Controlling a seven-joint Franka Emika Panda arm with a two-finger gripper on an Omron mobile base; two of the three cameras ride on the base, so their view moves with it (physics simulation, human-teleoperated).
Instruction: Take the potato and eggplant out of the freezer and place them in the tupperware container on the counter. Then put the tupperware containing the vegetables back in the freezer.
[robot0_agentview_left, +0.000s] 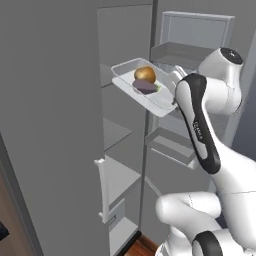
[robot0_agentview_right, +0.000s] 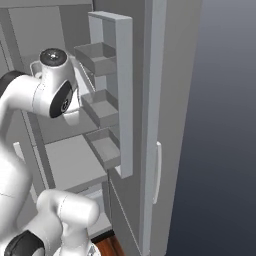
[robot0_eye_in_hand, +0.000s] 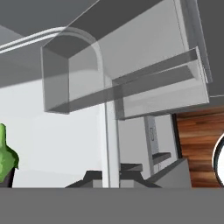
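The tupperware container, a shallow see-through white tray, hangs in the air in front of the open freezer, level with its upper shelves. The golden-brown potato and the purple eggplant lie side by side in it. My gripper is shut on the tray's right rim, partly hidden behind my forearm. In the hand view the tray's clear wall spreads out ahead of the gripper, and a green bit shows at the left edge. The counter is out of view.
The freezer door stands open to my right, with three grey bins stacked on its inner side. A white bar handle sits low on the left. Wooden floor shows below the freezer.
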